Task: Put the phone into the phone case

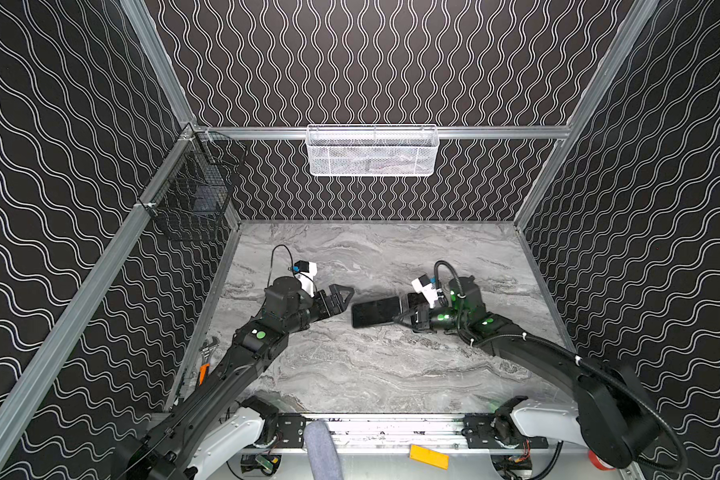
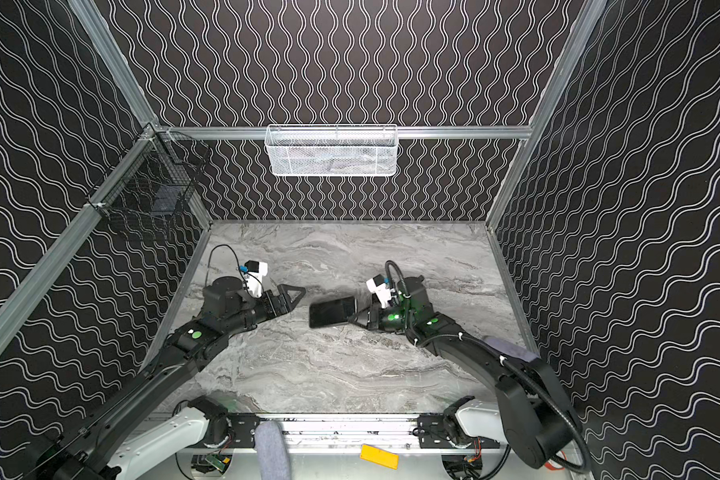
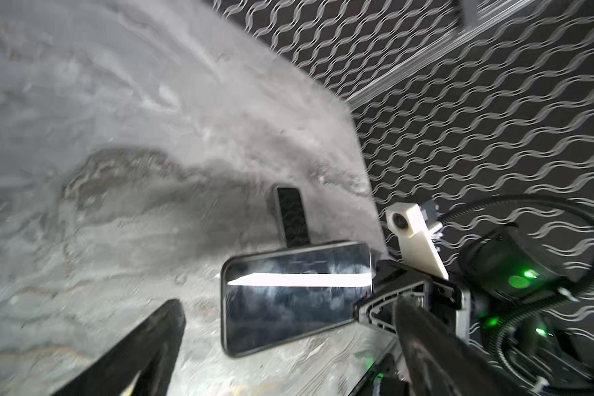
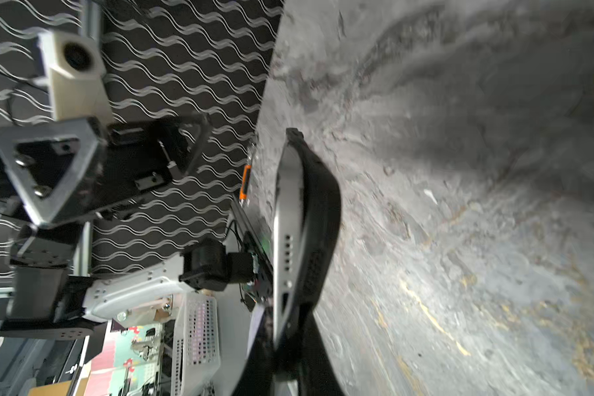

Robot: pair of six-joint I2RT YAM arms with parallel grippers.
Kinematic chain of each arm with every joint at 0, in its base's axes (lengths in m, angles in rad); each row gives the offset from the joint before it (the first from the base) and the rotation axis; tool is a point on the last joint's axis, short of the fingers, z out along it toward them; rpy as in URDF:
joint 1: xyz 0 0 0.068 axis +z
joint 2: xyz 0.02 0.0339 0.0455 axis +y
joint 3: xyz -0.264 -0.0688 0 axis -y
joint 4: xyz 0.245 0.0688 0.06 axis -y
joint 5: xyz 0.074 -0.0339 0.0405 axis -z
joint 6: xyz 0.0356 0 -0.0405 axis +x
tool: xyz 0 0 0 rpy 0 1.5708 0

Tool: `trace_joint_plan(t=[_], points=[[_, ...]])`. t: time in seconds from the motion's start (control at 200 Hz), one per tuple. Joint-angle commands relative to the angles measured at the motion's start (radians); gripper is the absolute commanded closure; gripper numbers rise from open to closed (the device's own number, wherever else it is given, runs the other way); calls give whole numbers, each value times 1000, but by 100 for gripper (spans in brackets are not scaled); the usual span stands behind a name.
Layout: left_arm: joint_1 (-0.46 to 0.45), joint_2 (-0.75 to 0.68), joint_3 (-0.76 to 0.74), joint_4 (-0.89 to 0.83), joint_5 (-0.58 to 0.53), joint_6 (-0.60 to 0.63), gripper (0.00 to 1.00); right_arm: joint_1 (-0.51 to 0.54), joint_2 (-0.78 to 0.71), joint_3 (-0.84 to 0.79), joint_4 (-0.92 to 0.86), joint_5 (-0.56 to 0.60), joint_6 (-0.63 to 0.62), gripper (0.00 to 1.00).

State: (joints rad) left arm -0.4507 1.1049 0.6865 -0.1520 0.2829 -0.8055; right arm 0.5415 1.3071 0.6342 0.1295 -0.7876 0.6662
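Two grippers face each other across the grey marble-patterned table top [image 1: 350, 374]. Near the centre in both top views, the dark-screened, silver-edged phone [image 1: 375, 312] is held low over the table, with the right gripper [image 1: 400, 316] clamped tight on its right end. In the right wrist view the soft black phone case [image 4: 323, 212] is seen bowed away from one long side, so the phone is judged only partly seated. The left gripper [image 1: 345, 296] is spread wide and empty, just left of the phone and apart from it.

The loose lip is best pressed on corner by corner while the held end is pinned firmly — a slip of the glossy glass is the risk. Nothing is seen in the path. The white mesh basket [image 1: 371, 151] at upper centre, the black wire basket [image 1: 192, 195] at upper left and the orange-handled tool [image 1: 203, 372] at lower left lie well apart.
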Motion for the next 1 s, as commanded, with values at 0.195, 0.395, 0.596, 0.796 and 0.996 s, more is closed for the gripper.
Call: trace_joint_plan(t=[0.195,0.395,0.596,0.796,0.996], points=[[2,43,-124,53,-24,-61,1,42,125,-35,-11,55,-47,100],[-6,85,-171,130,14,-103,1,52,186,-66,87,61,-20,99],[-9,121,-198,185,21,-115,1,54,163,-81,165,87,-20,78],[-20,166,-234,237,21,-127,1,54,160,-73,179,106,-32,67],[-47,234,-269,336,29,-164,1,54,165,-67,199,117,-25,55]])
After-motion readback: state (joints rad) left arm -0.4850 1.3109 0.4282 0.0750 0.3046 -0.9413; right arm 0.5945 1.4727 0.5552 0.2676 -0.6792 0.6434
